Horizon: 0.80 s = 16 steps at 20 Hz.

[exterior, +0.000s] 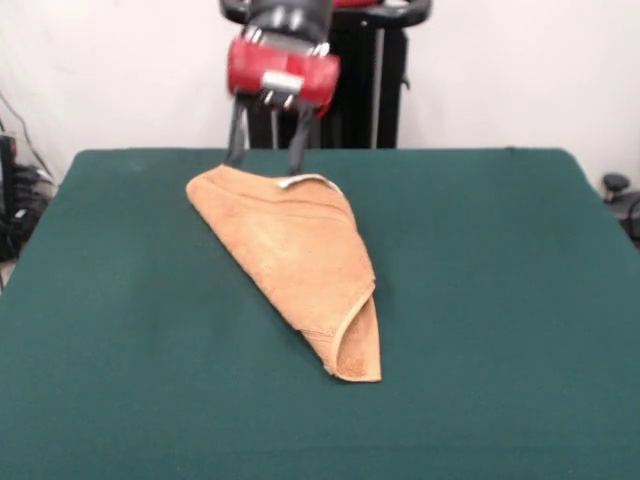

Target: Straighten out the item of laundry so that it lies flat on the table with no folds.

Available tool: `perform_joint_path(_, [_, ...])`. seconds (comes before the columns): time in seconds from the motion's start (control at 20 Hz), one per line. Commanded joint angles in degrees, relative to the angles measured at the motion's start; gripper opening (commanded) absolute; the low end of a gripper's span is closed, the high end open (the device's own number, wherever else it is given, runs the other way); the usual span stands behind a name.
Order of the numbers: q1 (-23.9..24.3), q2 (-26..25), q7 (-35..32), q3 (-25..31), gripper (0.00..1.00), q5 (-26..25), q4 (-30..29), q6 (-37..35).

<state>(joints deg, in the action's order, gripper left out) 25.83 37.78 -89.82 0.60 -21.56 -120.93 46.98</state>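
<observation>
Front view: the jaws (267,155) stand apart, holding nothing, well above the folded towel on the table (500,300). Closing there would pinch neither layer, leaving the fold as it is.

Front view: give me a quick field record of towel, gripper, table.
towel: orange-tan, folded over itself into a rough triangle, not flat
towel position: mid-table, wide end toward the robot, narrow end toward the camera
fold: layered flap showing at the narrow end
white edge: small, at the wide end
gripper: fingers apart, tips well above the towel; nothing gripped
table: dark green top
task state: unfinished
</observation>
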Motion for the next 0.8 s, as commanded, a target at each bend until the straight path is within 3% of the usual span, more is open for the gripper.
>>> perform_joint_path(0.05, [9.53, -8.22, -7.40, 16.64, 1.00, 1.04, 0.35, -42.43])
perform_joint_path(0.3, [11.66, -9.31, -6.02, 19.09, 1.00, 4.88, -1.19, -53.08])
perform_joint_path(0.8, [13.10, -9.96, -7.51, 21.20, 1.00, 4.71, -1.55, -57.47])
